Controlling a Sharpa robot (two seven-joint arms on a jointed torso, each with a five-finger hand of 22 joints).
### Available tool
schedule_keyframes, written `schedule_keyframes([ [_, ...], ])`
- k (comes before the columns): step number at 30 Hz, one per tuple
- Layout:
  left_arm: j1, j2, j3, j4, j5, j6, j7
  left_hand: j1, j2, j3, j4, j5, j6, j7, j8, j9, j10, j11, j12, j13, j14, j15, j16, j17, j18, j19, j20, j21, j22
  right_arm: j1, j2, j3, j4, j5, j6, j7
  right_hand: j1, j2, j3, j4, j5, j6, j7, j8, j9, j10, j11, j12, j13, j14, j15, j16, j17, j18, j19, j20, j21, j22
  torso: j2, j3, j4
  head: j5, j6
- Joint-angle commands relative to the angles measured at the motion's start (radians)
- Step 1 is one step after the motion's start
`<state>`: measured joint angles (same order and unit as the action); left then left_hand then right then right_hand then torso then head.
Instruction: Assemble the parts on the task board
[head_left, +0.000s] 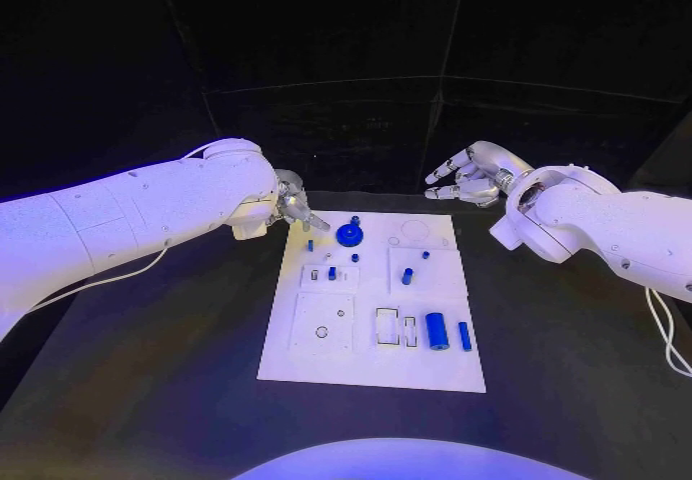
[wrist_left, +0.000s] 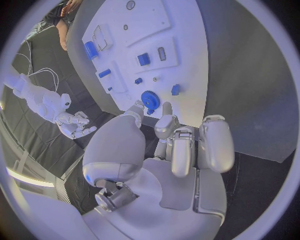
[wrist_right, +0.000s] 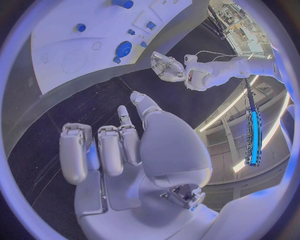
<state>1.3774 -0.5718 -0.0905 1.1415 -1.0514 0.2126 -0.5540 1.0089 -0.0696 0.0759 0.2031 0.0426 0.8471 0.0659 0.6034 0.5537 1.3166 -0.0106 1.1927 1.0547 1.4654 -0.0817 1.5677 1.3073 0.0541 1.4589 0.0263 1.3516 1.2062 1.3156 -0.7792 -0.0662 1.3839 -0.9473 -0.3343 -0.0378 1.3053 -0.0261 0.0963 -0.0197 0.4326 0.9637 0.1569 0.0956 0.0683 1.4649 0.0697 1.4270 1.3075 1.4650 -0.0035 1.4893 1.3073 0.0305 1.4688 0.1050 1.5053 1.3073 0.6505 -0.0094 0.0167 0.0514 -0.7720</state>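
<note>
Head view: my left robot hand (head_left: 296, 212) hovers at the board's (head_left: 372, 372) far left corner, just beside the gear (head_left: 351, 236). It looks small, stiff and light; I'd pinch its rim. Left wrist view: fingers (wrist_left: 164, 111) part-curled, holding nothing. Right wrist view: right robot hand (wrist_right: 115, 145) empty, fingers loosely curled, off the board's far edge; the small pegs are hard to make out.

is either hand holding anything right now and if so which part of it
Nothing is held. The left hand hovers at the task board's far edge, its fingers near the blue gear but empty. The right hand hangs beyond the board, fingers curled on nothing.
</note>
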Motion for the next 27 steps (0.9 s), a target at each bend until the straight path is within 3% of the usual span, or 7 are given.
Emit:
schedule_keyframes([
  [1, 0.004, 0.026, 0.0, -0.053, -0.007, 0.079, -0.011, 0.001, 0.013, -0.007, 0.002, 0.005, 0.006, 0.0, -0.004, -0.003, 0.003, 0.002, 0.006, 0.002, 0.105, 0.008, 0.003, 0.263, 0.016, -0.001, 0.005, -0.001, 0.001, 0.002, 0.002, 0.001, 0.001, -0.003, 0.007, 0.002, -0.013, 0.0, 0.007, 0.001, 0.004, 0.008, -0.001, -0.006, -0.001, 0.02, -0.004, -0.003, 0.149, 0.068, -0.007, -0.004, 0.088, 0.005, 0.023, -0.006, -0.003, 0.109, 0.003, -0.0007, -0.0019, 0.003, 0.002],
  [3, 0.004, 0.047, -0.002, -0.094, -0.009, 0.087, -0.012, 0.001, 0.018, -0.014, 0.007, 0.005, 0.008, 0.0, -0.006, -0.006, 0.002, 0.002, 0.007, 0.001, 0.105, 0.008, 0.003, 0.263, 0.017, -0.001, 0.005, -0.001, 0.001, 0.002, 0.003, 0.001, 0.002, -0.003, 0.007, 0.002, -0.013, 0.0, 0.007, 0.001, 0.004, 0.008, -0.001, -0.006, -0.001, 0.02, -0.004, -0.003, 0.149, 0.068, -0.007, -0.004, 0.088, 0.005, 0.023, -0.006, -0.003, 0.109, 0.004, 0.0004, -0.0026, 0.006, 0.001],
  [5, 0.002, 0.069, -0.012, -0.136, -0.01, 0.095, -0.011, 0.003, 0.023, -0.021, 0.011, 0.005, 0.011, 0.0, -0.007, -0.01, 0.002, 0.001, 0.007, 0.001, 0.105, 0.008, 0.003, 0.263, 0.016, 0.0, 0.005, 0.0, 0.002, 0.002, 0.005, 0.001, 0.003, -0.003, 0.007, 0.002, -0.013, 0.0, 0.007, 0.001, 0.004, 0.008, -0.001, -0.006, -0.001, 0.02, -0.004, -0.003, 0.149, 0.068, -0.007, -0.004, 0.088, 0.005, 0.023, -0.006, -0.003, 0.109, 0.004, -0.0005, -0.0035, 0.006, 0.001],
  [10, -0.01, 0.092, -0.026, -0.184, -0.011, 0.097, -0.004, 0.006, 0.029, -0.029, 0.014, 0.005, 0.016, -0.001, -0.005, -0.012, 0.002, 0.001, 0.009, 0.002, 0.105, 0.008, 0.003, 0.263, 0.016, 0.001, 0.005, 0.001, 0.005, 0.002, 0.007, 0.001, 0.005, -0.003, 0.007, 0.003, -0.013, 0.0, 0.007, 0.001, 0.004, 0.008, -0.001, -0.006, -0.001, 0.02, -0.004, -0.003, 0.149, 0.068, -0.007, -0.004, 0.088, 0.005, 0.023, -0.006, -0.003, 0.109, 0.006, -0.0015, -0.0046, 0.007, 0.0],
  [27, -0.039, 0.132, -0.033, -0.251, -0.012, 0.085, 0.025, 0.014, 0.041, -0.052, 0.023, 0.005, 0.031, -0.006, 0.005, -0.011, 0.005, -0.003, 0.016, 0.008, 0.105, 0.005, 0.003, 0.263, 0.014, 0.006, 0.004, 0.008, 0.018, 0.002, 0.015, 0.001, 0.003, -0.003, 0.006, 0.006, -0.015, 0.001, 0.008, 0.002, 0.004, 0.008, -0.001, -0.006, -0.001, 0.019, -0.004, -0.003, 0.149, 0.068, -0.007, -0.004, 0.087, 0.005, 0.023, -0.006, -0.003, 0.109, 0.004, -0.0008, -0.0027, 0.005, -0.004],
])
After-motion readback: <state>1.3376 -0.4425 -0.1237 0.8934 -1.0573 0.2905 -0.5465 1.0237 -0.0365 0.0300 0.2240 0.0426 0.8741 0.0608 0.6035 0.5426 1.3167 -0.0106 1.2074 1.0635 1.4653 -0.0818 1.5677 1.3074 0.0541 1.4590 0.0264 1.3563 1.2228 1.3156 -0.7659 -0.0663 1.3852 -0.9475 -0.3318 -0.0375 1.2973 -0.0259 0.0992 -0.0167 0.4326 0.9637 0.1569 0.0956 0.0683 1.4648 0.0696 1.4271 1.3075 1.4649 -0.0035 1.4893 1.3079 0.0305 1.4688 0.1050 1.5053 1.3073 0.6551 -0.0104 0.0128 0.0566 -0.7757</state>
